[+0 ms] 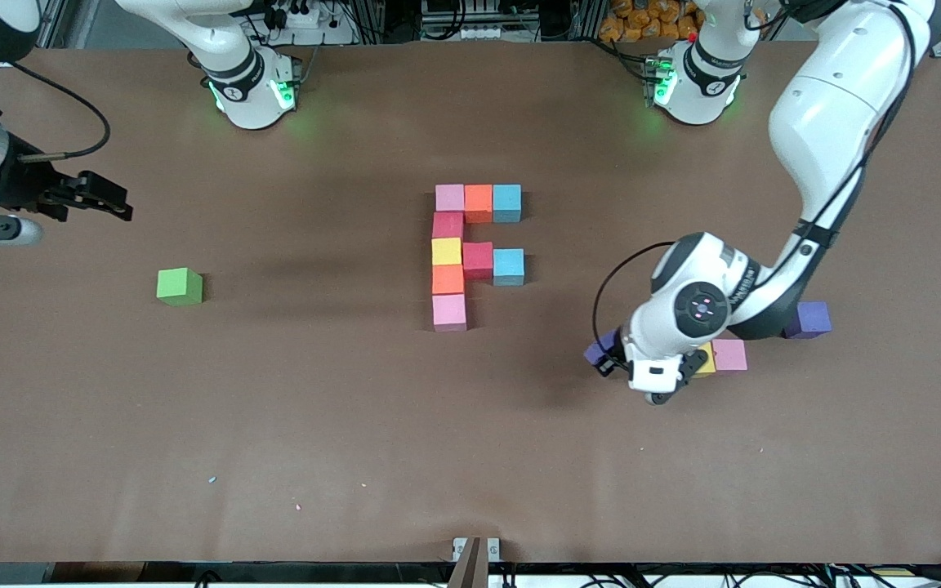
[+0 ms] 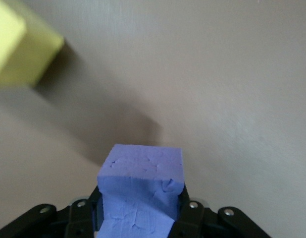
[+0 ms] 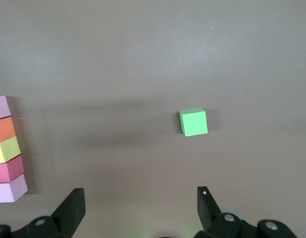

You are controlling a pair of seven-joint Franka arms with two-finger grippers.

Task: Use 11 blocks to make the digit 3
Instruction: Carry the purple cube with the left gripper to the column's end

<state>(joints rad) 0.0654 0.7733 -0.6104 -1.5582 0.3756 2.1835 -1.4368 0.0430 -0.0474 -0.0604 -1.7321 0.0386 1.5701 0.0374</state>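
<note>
From high across the brown table (image 1: 274,425) we face both robot bases, while our left wrist camera sits close over a matte purple cube (image 2: 143,183), and our right wrist camera, farther up, shares the small green cube (image 3: 193,122) with the front view.

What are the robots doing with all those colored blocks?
They are building a number 3 out of blocks. So far nine blocks sit together mid-table: a top row, a column and a short middle row. The left arm's end effector has closed on a purple block, beside a yellow block, a pink block and another purple block. The right arm is moving, its end effector open above the table near a lone green cube.
</note>
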